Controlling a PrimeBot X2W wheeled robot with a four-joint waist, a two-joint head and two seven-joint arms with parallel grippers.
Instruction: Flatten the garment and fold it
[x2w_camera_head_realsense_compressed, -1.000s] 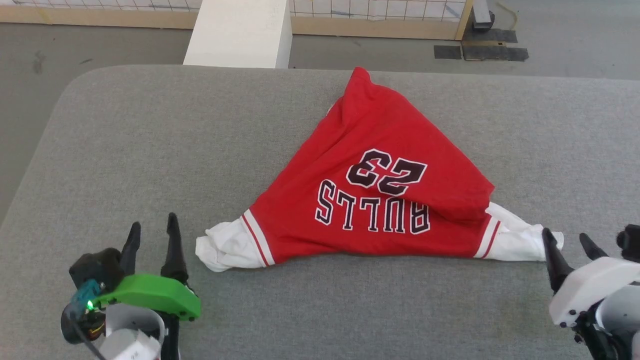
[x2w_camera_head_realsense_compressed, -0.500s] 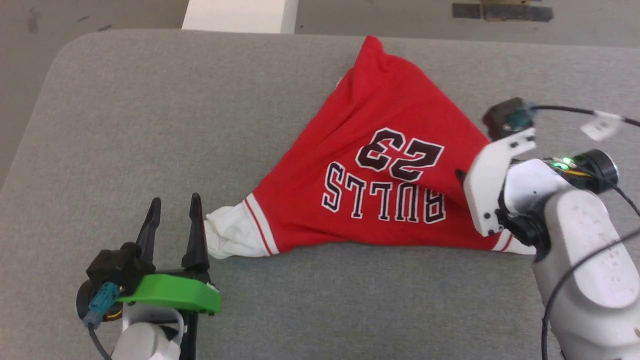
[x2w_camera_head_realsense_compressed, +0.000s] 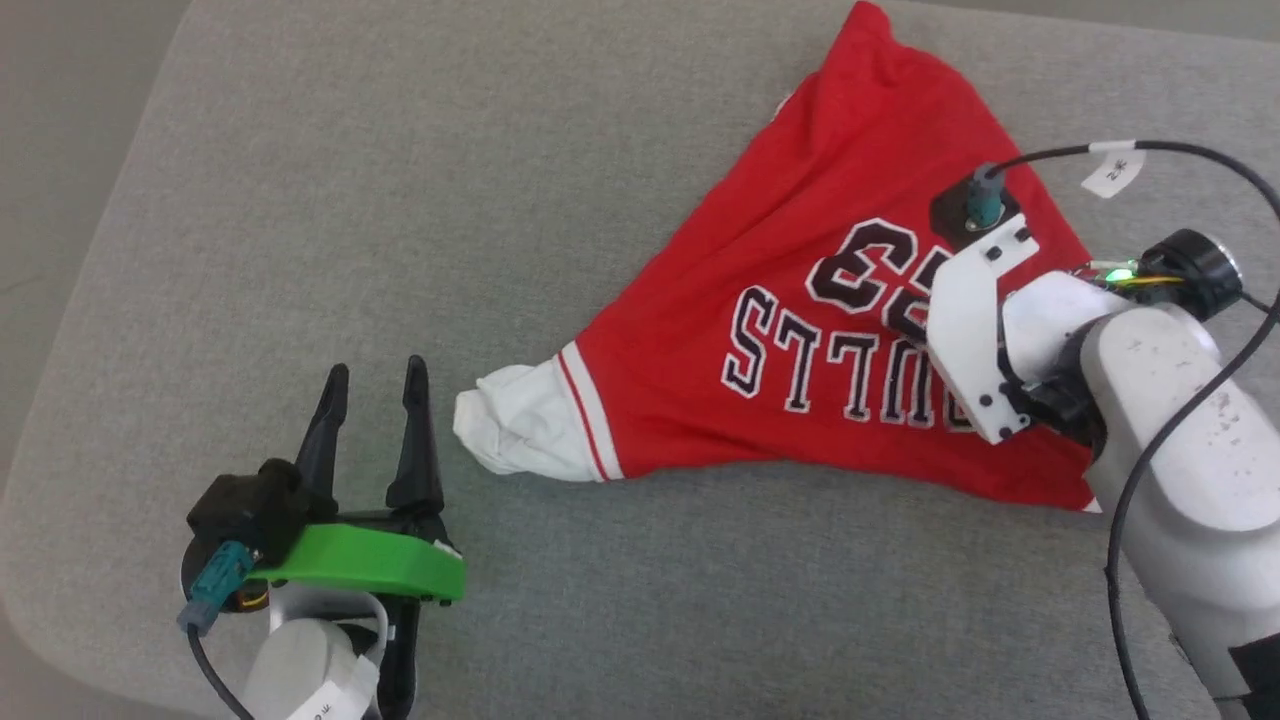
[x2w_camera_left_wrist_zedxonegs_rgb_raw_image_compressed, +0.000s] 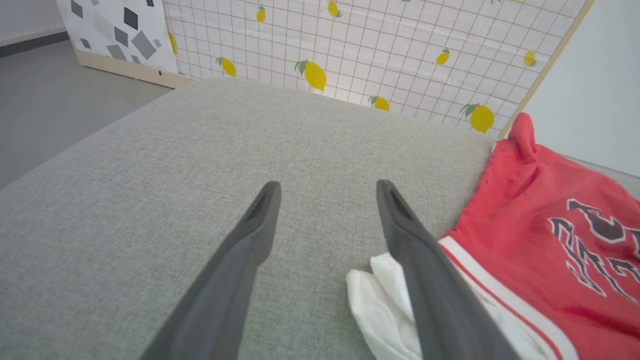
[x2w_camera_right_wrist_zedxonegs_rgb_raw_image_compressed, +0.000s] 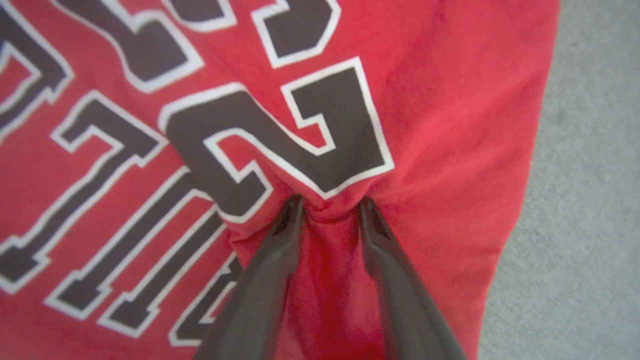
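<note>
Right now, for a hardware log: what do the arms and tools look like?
Both tools have two long, dark, tapering fingers. The left tool sits on a green bracket with a teal plug. The right tool has a white bracket, a pale speckled forearm and a black cable carrying a white tag.

Head camera high, downward; wrist cameras close; garment (x2w_camera_head_realsense_compressed: 690, 400) common to all.

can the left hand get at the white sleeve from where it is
Probably yes: the left hand is open, and the white sleeve lies just beside its fingers on the grey surface, with nothing between.
</note>
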